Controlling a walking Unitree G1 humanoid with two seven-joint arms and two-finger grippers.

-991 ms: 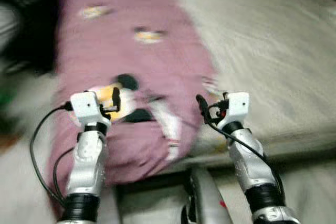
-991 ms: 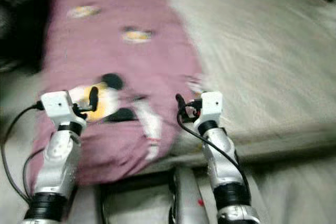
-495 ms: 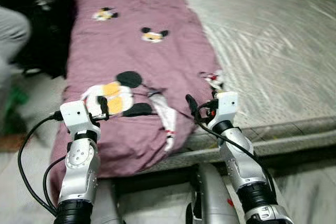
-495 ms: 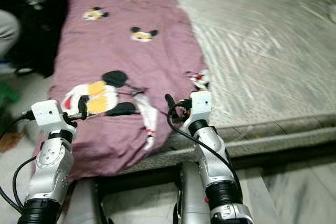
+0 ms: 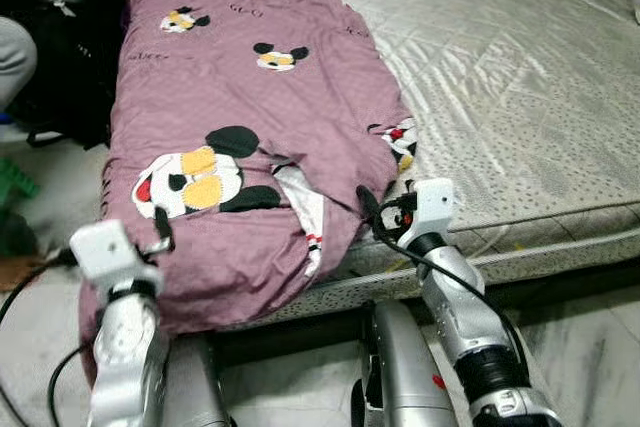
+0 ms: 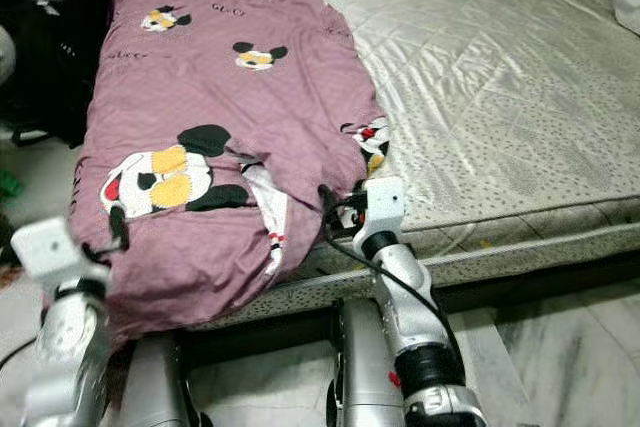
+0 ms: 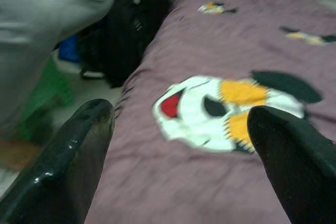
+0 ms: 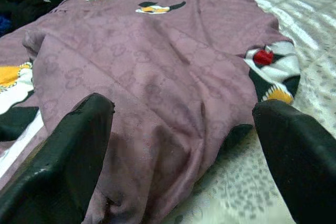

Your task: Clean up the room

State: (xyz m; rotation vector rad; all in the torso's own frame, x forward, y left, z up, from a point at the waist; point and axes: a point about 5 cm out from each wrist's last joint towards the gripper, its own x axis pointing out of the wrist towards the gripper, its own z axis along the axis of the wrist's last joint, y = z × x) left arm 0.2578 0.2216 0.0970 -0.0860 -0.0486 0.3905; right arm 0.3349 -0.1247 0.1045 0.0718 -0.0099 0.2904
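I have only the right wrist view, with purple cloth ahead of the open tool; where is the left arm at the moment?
Observer: The left tool is open over the blanket's near left corner, facing the big cartoon face print.
Operator: Thank you. Is the blanket wholly on the bed?
Observer: No, its near end hangs over the foot edge of the mattress.
Operator: Is anything beside the bed on that side?
Observer: A person in grey clothing is close on the left, next to a black bag on the floor.
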